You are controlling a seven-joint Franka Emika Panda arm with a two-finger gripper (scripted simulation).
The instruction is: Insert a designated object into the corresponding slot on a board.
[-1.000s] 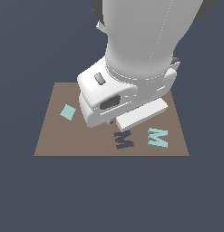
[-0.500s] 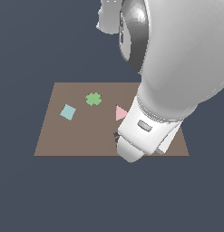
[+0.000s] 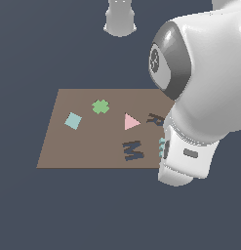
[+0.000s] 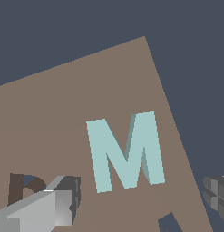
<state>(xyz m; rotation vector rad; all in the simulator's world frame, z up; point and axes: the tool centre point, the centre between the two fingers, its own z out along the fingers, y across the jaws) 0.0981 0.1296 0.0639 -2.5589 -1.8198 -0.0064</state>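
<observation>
The teal M block (image 4: 127,152) lies flat on the brown board (image 4: 77,95), near the board's edge. In the wrist view the gripper (image 4: 140,204) stands with its two fingers wide apart and holds nothing; the block sits between their lines but ahead of the tips, not yet inside the gap.

In my judgement the coming move depends on this — the gripper must advance toward the block and come down over it. The dark M-shaped slot (image 3: 133,150) is just beside the block, toward the pink triangle (image 3: 130,121).

The teal M (image 4: 126,152) lies flat on the brown board (image 4: 77,90), ahead of the parted fingers (image 4: 63,206).
</observation>
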